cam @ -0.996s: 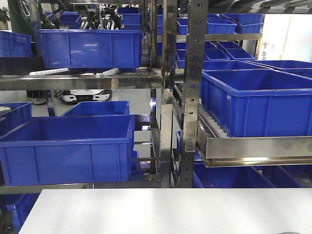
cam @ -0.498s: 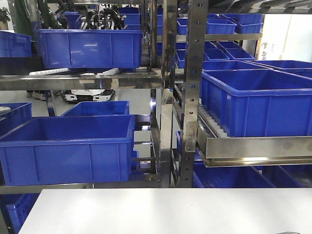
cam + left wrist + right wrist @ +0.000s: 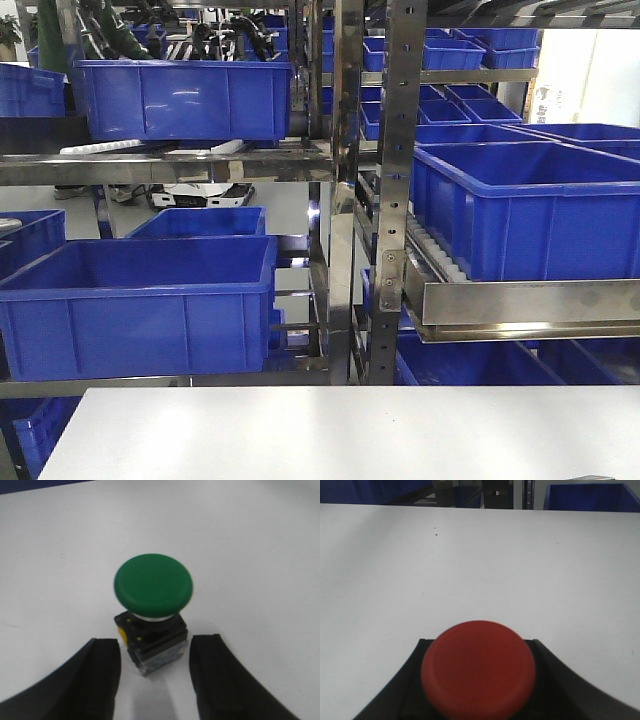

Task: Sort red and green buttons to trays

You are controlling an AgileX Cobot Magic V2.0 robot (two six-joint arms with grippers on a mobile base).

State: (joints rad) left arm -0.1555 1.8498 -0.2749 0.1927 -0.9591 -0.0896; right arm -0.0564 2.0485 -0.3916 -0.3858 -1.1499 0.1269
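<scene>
On my left wrist view the green button [image 3: 153, 586] stands on the white table [image 3: 260, 555], cap up and leaning slightly towards the camera. Its black body shows small yellow marks. The left gripper [image 3: 155, 647] is spread around it: one black finger sits either side of the body, with a strip of table showing in each gap, so nothing touches.

On my right wrist view the red button [image 3: 478, 670] fills the bottom centre, blurred and very close to the lens. The right gripper [image 3: 478, 642] has its fingers [image 3: 555, 680] flanking the cap on both sides. The cap hides the body and the finger pads, so I cannot tell whether it is pinched or only bracketed. Bare table stretches beyond it.

My front view shows only the far part of the table, with blue crates [image 3: 140, 300] on a steel rack [image 3: 400, 200] behind it.
</scene>
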